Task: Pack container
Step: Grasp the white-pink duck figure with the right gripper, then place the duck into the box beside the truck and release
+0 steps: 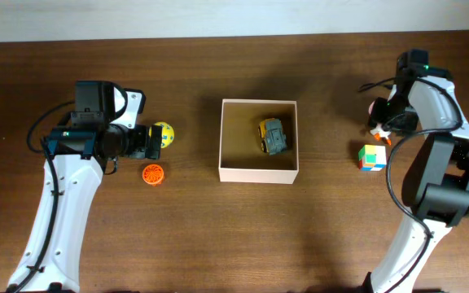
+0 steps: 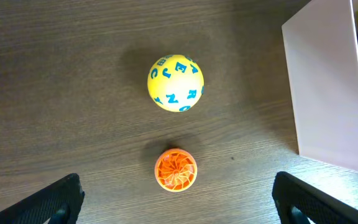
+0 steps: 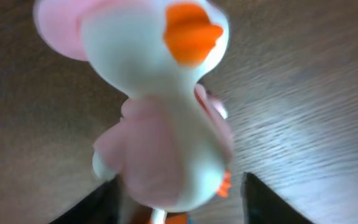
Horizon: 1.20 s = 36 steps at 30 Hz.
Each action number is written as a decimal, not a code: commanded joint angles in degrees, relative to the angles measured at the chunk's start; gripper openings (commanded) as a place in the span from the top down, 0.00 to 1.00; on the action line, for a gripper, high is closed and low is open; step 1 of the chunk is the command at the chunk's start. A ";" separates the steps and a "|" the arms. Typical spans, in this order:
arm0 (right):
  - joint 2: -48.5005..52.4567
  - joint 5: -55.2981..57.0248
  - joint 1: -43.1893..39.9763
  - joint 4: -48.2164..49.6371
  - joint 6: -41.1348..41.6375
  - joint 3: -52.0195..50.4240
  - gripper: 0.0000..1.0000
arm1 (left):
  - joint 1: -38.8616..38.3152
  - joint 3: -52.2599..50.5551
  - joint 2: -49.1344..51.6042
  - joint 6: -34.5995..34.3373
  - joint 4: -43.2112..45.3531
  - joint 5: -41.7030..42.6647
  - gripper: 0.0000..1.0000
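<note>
Left gripper [image 2: 179, 208]: spread open, empty; small orange ridged disc [image 2: 176, 169] and yellow lettered ball [image 2: 175, 83] just ahead.
Right gripper [image 3: 179, 205]: around white-and-pink plastic duck [image 3: 160, 124]; I can't tell if it is clamped.
Square white-walled cardboard container [image 1: 259, 173]: between both hands, to the inner side of each.

Likely a robotics lab: wooden table [image 1: 218, 244] flanked by two robot arms [image 1: 59, 212].
</note>
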 commanded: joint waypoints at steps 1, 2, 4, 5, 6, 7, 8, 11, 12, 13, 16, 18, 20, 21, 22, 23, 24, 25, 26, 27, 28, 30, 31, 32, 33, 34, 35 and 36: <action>0.98 -0.72 0.00 0.04 0.02 -0.09 0.62 | -0.07 1.01 0.39 -0.28 0.13 0.81 0.01; 0.94 -0.72 0.00 0.02 0.02 -0.07 0.64 | -0.07 1.01 0.39 -0.28 0.13 0.81 0.01; 0.52 -0.55 0.00 -0.33 0.02 -0.07 0.73 | -0.07 1.01 0.39 -0.28 0.13 0.83 0.01; 0.17 -0.55 0.00 -0.52 0.04 -0.04 0.79 | -0.07 1.01 0.39 -0.28 0.13 0.81 0.01; -0.39 -0.57 0.07 -0.66 0.07 0.00 0.86 | -0.07 1.01 0.39 -0.28 0.13 0.83 0.01; -1.01 -0.57 0.15 -0.76 0.04 0.04 0.88 | -0.07 1.01 0.39 -0.28 0.11 0.83 0.01; -2.16 -0.52 0.39 -0.85 0.04 0.09 0.90 | -0.07 1.01 0.39 -0.28 0.13 0.83 0.01; -6.19 -0.61 1.62 -1.18 0.07 0.87 0.90 | -0.07 1.01 0.39 -0.28 0.13 0.81 0.01; -7.89 -0.92 2.29 -1.49 0.17 1.31 0.90 | -0.07 1.01 0.39 -0.28 0.13 0.81 0.01; -9.75 -1.22 3.17 -2.01 0.52 1.90 0.90 | -0.07 1.01 0.39 -0.28 0.13 0.83 0.01; -16.24 -1.70 7.19 -4.22 0.50 3.93 0.96 | -0.07 1.01 0.39 -0.28 0.13 0.83 0.01; -21.03 -1.84 10.93 -5.27 0.83 4.72 0.96 | -0.07 1.01 0.39 -0.28 0.13 0.81 0.01; -25.20 -1.84 15.04 -5.73 2.60 4.74 0.96 | -0.07 1.01 0.39 -0.28 0.13 0.81 0.01; -26.88 -1.81 17.18 -5.92 3.61 4.74 0.96 | -0.07 1.01 0.39 -0.28 0.13 0.81 0.01; -28.37 -1.81 19.39 -6.10 4.61 4.74 0.96 | -0.07 1.01 0.39 -0.28 0.13 0.83 0.01; -29.79 -1.81 22.43 -6.34 6.03 4.74 0.96 | -0.07 1.01 0.39 -0.28 0.13 0.81 0.01; -30.34 -1.79 23.91 -6.58 6.91 4.74 0.96 | -0.07 1.01 0.39 -0.28 0.13 0.83 0.01; -30.80 -1.79 26.53 -6.99 8.79 4.74 0.96 | -0.07 1.01 0.39 -0.28 0.13 0.81 0.01; -30.88 -1.77 28.72 -7.19 10.29 4.72 0.96 | -0.07 1.01 0.39 -0.28 0.13 0.81 0.01; -30.77 -1.68 30.82 -7.23 11.21 4.68 0.96 | -0.07 1.01 0.39 -0.28 0.13 0.83 0.01; -30.10 -0.74 33.11 -7.21 12.28 4.50 0.96 | -0.07 1.01 0.39 -0.28 0.13 0.81 0.01; -28.68 2.10 36.65 -6.99 15.23 3.78 0.96 | -0.07 1.01 0.39 -0.28 0.13 0.83 0.01; -27.78 3.39 38.14 -6.71 16.65 3.13 0.96 | -0.07 1.01 0.39 -0.28 0.13 0.81 0.01; -26.73 4.22 39.50 -6.32 17.79 2.32 0.96 | -0.07 1.01 0.39 -0.28 0.13 0.83 0.01; -25.51 4.35 40.72 -5.70 18.64 1.46 0.96 | -0.07 1.01 0.39 -0.28 0.13 0.83 0.01; -23.96 4.04 42.01 -4.90 19.58 0.57 0.96 | -0.07 1.01 0.39 -0.28 0.13 0.83 0.01; -22.40 4.00 43.12 -4.20 20.20 0.04 0.96 | -0.07 1.01 0.39 -0.28 0.13 0.81 0.01; -20.81 4.04 44.28 -3.54 20.28 -0.20 0.96 | -0.07 1.01 0.39 -0.28 0.13 0.83 0.01</action>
